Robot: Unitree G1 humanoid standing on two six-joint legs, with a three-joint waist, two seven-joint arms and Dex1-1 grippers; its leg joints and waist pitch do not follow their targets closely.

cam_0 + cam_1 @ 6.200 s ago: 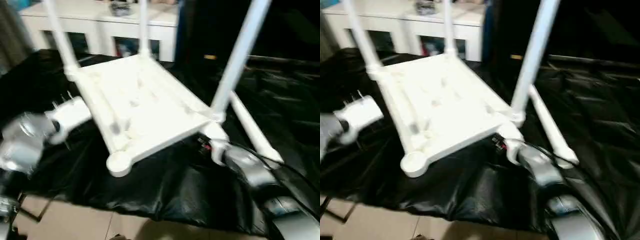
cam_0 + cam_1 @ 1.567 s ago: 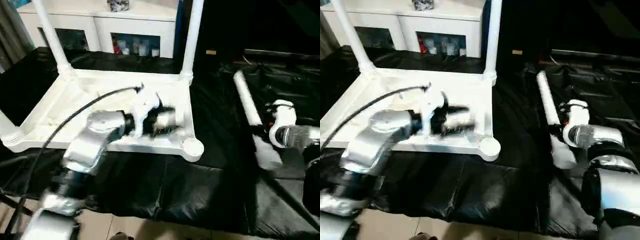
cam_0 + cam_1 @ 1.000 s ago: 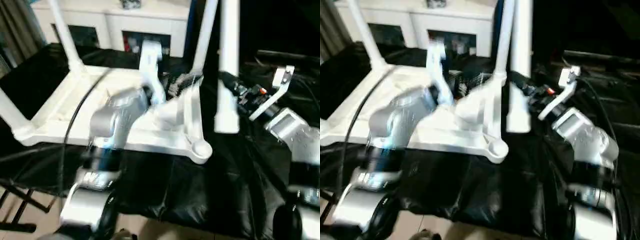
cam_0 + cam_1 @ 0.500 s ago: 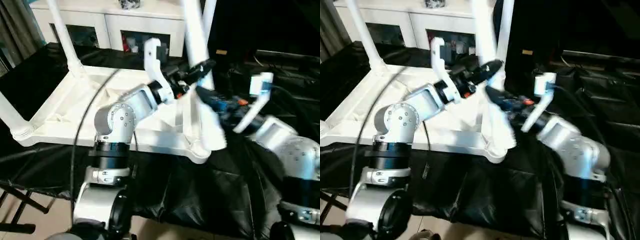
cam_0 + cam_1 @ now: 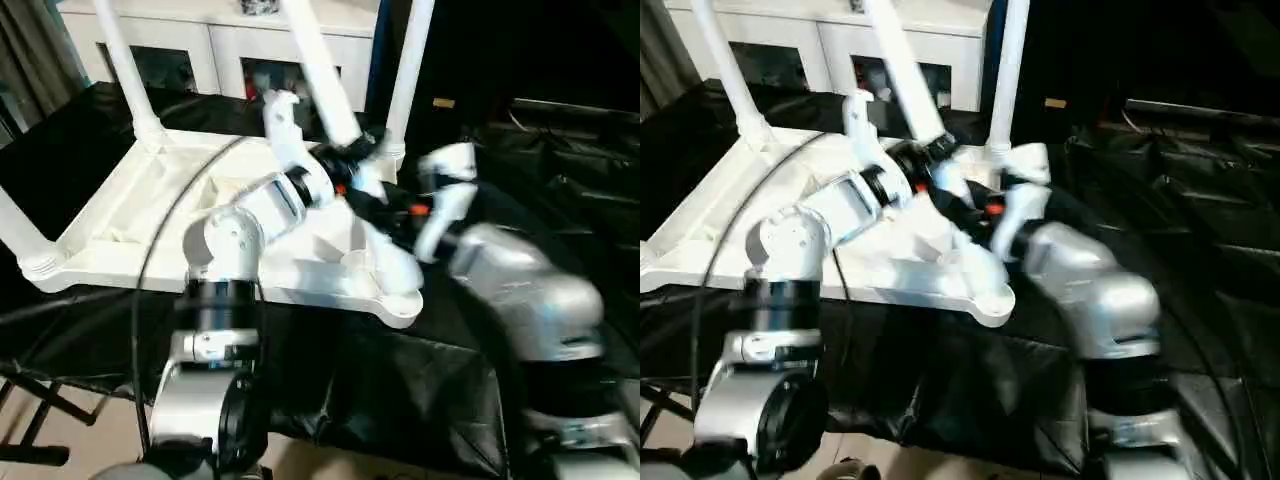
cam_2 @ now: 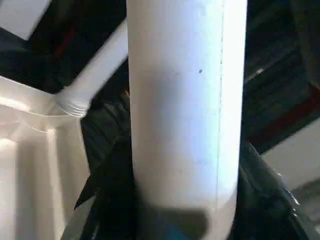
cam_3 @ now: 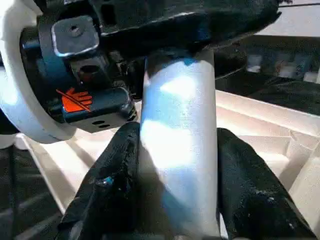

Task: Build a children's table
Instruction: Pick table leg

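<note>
Black sheeting underlies the upturned white plastic ribbed tabletop [image 5: 150,215]. Our left gripper [image 6: 165,210] and right gripper [image 7: 175,175] both clamp the fourth long white tapered tube leg [image 5: 320,75], tilted above the empty corner socket [image 5: 400,300]. We should straighten it upright before threading.

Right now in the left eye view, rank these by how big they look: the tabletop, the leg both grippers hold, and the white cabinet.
1. Tabletop, largest.
2. Held leg and white cabinet: unsure, since the leg is nearer and partly hidden by the left gripper and right gripper.
</note>
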